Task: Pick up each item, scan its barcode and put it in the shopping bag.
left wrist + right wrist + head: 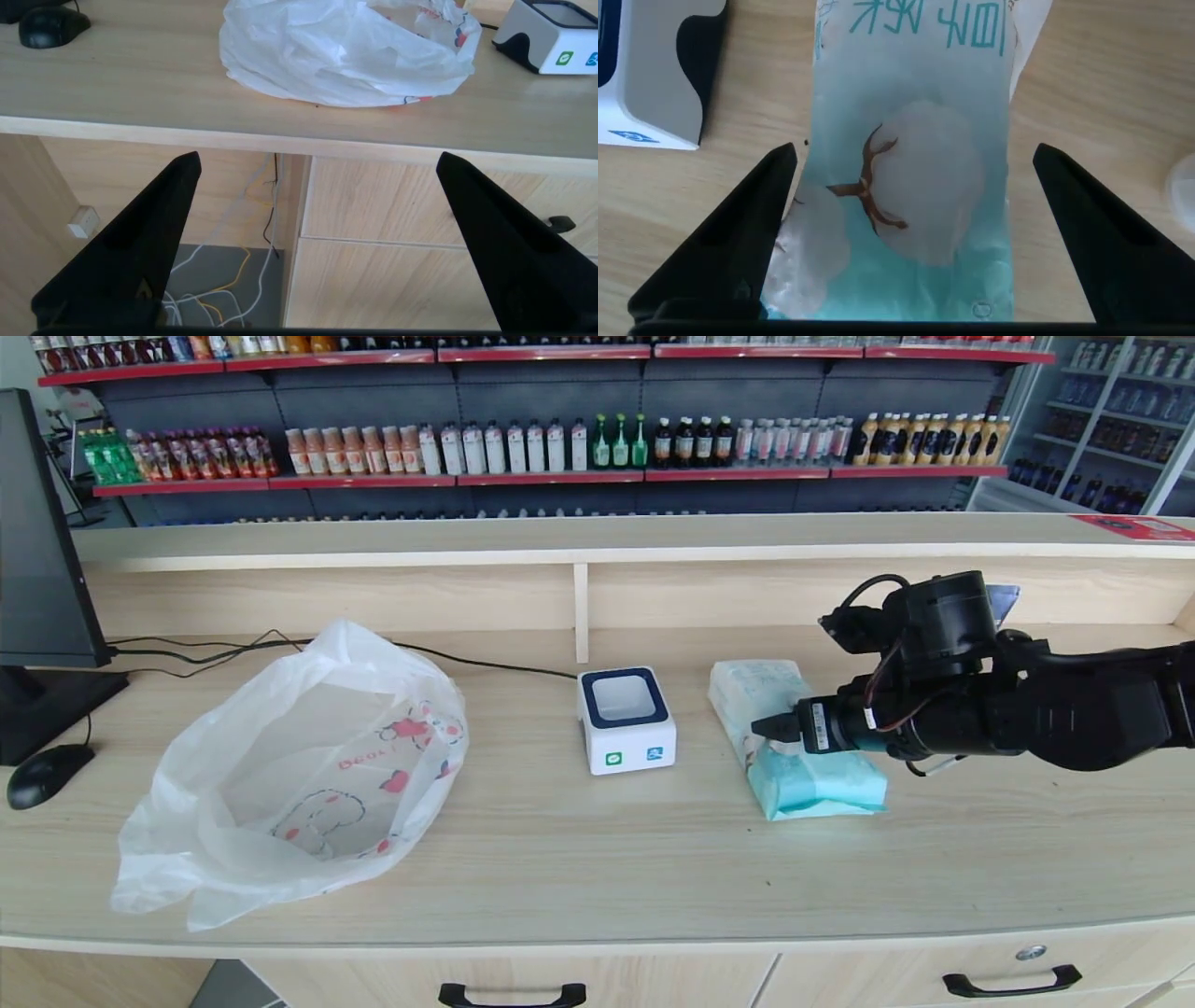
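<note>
A teal and white soft pack [794, 747] lies flat on the wooden counter [597, 859], just right of the small white barcode scanner [625, 719]. My right arm [980, 700] hangs over the pack's right side. In the right wrist view the right gripper [915, 159] is open, its fingers [738, 252] straddling the pack [906, 187] from just above. The white plastic shopping bag [299, 775] lies open-mouthed at the counter's left. My left gripper [318, 159] is open with nothing in it, held low in front of the counter's front edge, below the bag [346, 47].
A monitor [37, 541] and a black mouse [47, 775] occupy the far left, with cables [215, 653] running behind the bag. A raised ledge [597, 555] backs the counter. Drawers with black handles [1013, 982] sit below. A small blue item [1004, 602] shows behind the right arm.
</note>
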Available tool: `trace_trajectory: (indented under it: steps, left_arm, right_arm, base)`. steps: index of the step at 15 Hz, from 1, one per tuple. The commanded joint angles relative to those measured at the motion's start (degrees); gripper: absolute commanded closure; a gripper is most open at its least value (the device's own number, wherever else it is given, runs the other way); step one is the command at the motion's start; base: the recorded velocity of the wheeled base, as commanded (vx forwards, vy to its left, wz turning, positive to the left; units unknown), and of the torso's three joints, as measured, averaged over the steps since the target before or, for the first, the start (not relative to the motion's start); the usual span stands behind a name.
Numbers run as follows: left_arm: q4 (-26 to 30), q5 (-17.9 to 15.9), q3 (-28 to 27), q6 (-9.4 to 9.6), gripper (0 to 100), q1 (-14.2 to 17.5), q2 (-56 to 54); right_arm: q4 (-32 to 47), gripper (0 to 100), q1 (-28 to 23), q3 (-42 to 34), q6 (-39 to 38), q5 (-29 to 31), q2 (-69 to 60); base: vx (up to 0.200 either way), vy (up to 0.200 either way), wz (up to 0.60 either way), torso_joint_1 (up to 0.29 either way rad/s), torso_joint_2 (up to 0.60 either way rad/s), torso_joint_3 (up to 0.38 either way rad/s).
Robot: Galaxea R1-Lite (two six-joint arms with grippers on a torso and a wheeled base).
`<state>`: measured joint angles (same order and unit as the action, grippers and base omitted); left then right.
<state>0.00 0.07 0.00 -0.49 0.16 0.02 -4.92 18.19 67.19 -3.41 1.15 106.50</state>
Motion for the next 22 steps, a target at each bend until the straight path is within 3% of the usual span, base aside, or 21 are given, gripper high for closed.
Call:
trace_trajectory:
  steps: [1,12,19,22]
  left_arm:
    - [0.0,0.01,0.0,0.05,0,0.02,-0.02]
    - [0.0,0.01,0.0,-0.04,0,0.02,-0.02]
    - [0.0,0.01,0.0,-0.04,0,0.02,-0.02]
    - [-0.09,0.01,0.0,-0.04,0,0.02,-0.02]
  right_arm:
    - [0.0,0,0.18,2.33,0.07,1.32,1.96]
    - [-0.44,0,0.44,2.77,2.97,1.75,4.68]
    - [-0.08,0,2.11,3.03,3.06,9.58,5.83]
    - [0.18,0,2.64,3.82,2.97,10.28,5.92]
  base:
    - [0.0,0.0,0.0,0.0,0.0,0.0]
    - [0.0,0.0,0.0,0.0,0.0,0.0]
    - [0.0,0.0,0.0,0.0,0.0,0.0]
    - [0.0,0.0,0.0,0.0,0.0,0.0]
